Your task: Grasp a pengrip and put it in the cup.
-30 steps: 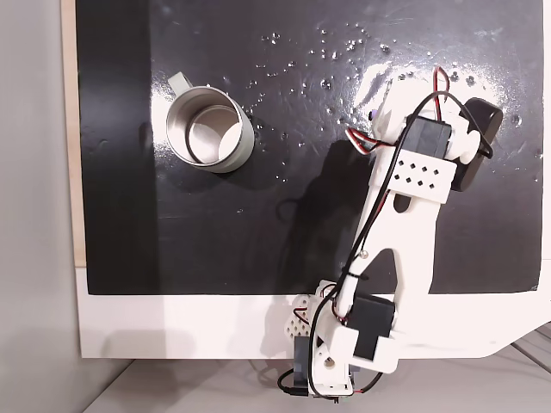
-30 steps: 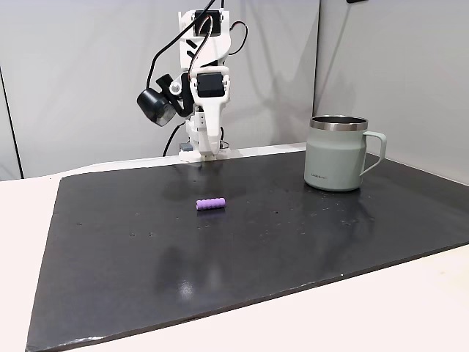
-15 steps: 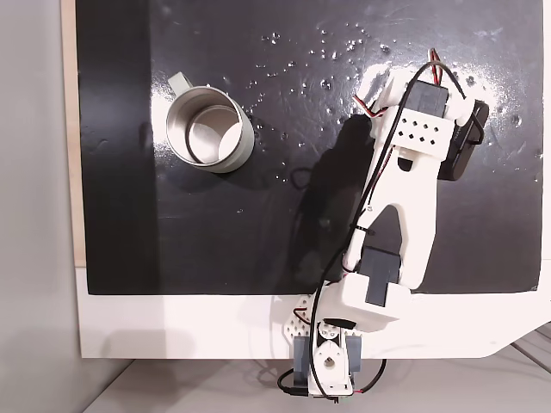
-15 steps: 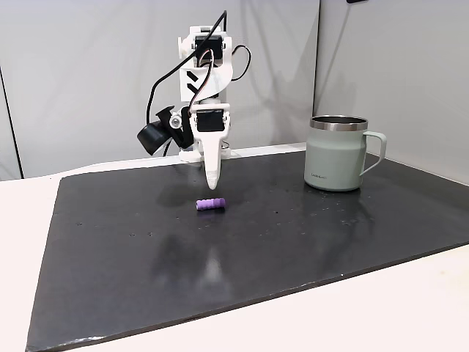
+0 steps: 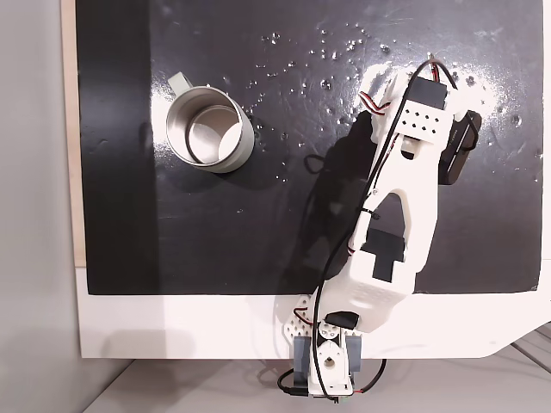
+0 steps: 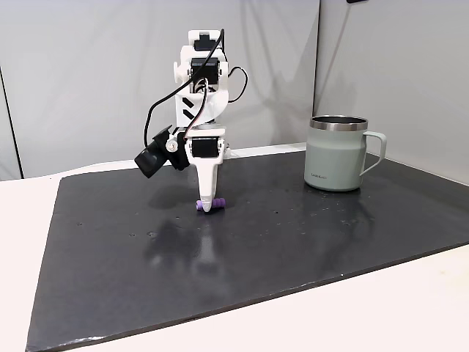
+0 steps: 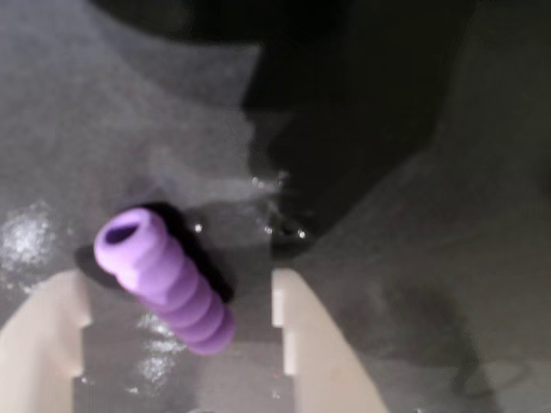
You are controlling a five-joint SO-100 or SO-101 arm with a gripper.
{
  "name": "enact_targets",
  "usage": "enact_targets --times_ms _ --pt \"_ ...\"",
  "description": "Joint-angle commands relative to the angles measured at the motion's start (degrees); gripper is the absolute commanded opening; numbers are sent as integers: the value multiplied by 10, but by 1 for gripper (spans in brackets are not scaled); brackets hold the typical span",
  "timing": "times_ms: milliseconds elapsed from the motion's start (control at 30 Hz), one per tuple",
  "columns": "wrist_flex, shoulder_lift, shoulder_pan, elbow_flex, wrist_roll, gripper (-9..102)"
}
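In the side-on fixed view, your arm (image 6: 198,95) stands at the left-centre of the black mat (image 6: 110,271), bent over so the gripper (image 6: 207,207) points straight down with its tips at the mat surface. The black wrist camera (image 6: 152,155) hangs to the left of the arm in this view. Right at the tips you can see the pengrip (image 6: 199,206), a small purple piece lying on the mat, partly covered by the white finger (image 6: 207,187) in front of it. Further right, well apart from the arm, the cup (image 6: 337,154) stands upright on the mat, its handle turned to the right.

From the wrist view, your gripper (image 7: 181,292) is spread apart: one pale finger (image 7: 43,335) sits at the lower left and the other (image 7: 318,344) at lower centre. The ribbed pengrip (image 7: 168,280) lies between them, slanted, with its hollow end toward the upper left. It is closer to the left finger, and you cannot tell whether either finger touches it.

In the fixed view from above, the cup (image 5: 209,129) sits at the upper left of the mat (image 5: 112,215), its pale inside showing and its handle pointing up-left. The arm (image 5: 396,206) reaches up along the right side from its base on the white table (image 5: 172,327) at the bottom edge. White glare specks dot the mat between the cup and the arm's far end.
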Motion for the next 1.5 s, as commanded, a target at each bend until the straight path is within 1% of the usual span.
enact_targets --times_ms 0,67,133,300,400,533,700,867,1100,1300,1467 --pt "-3 5 4 -27 6 11" --pt "-3 5 4 -25 11 4" --pt "-2 5 6 -25 17 0" --pt "9 25 5 -25 19 0" --pt "23 75 -3 -20 23 0" --pt "62 156 -34 -33 29 0" --pt "119 234 -97 -69 46 0" --pt "131 273 -171 -103 25 0" --pt "188 218 -292 -232 -28 0" --pt "188 192 -384 -236 -75 0" --pt "189 163 -435 -236 -100 0"
